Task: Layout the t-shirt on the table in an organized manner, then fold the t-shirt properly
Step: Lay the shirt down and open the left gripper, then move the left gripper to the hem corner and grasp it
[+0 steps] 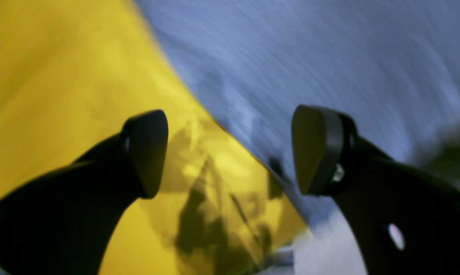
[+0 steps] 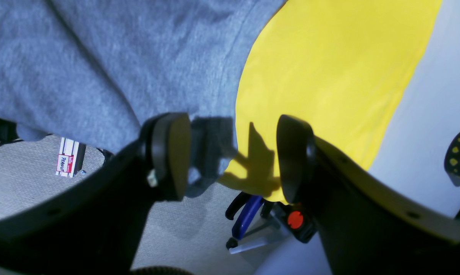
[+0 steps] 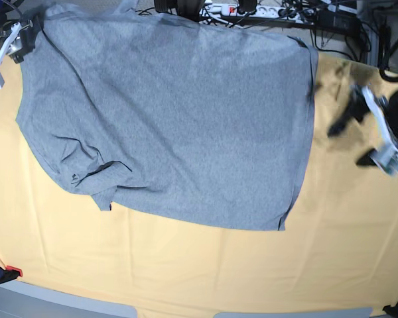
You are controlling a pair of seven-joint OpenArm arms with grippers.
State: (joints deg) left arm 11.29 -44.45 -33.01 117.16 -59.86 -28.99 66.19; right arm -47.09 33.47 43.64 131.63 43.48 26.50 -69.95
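Spreading is the step in hand, judging by how the t-shirt [image 3: 179,126] is lying: mostly flat on the table [image 3: 205,265], plain grey side up, but with one sleeve bunching into wrinkles at about 8 o'clock of the garment in the base view, and its far edge appearing to hang over the table's far side at 12 o'clock. To do this well, I would judge that each pincer should be taking a corner or hem edge low and pinching only the fabric, not the yellow cloth beneath, then drawing outward and toward the near side so the whole shirt is resting on the table before any fold. The crumpled sleeve is asking for a separate tug outward. The left gripper [image 1: 230,152] is standing with its jaws wide apart and holding nothing; in its wrist view the shirt's edge is running diagonally between the pads, from 11 o'clock down to 5 o'clock, and in the base view it is sitting off the shirt at about 3 o'clock. The right gripper [image 2: 233,156] is likewise gaping and empty, hovering at the shirt's corner at about 10 o'clock in the base view, the hem lying below and between its fingertips.
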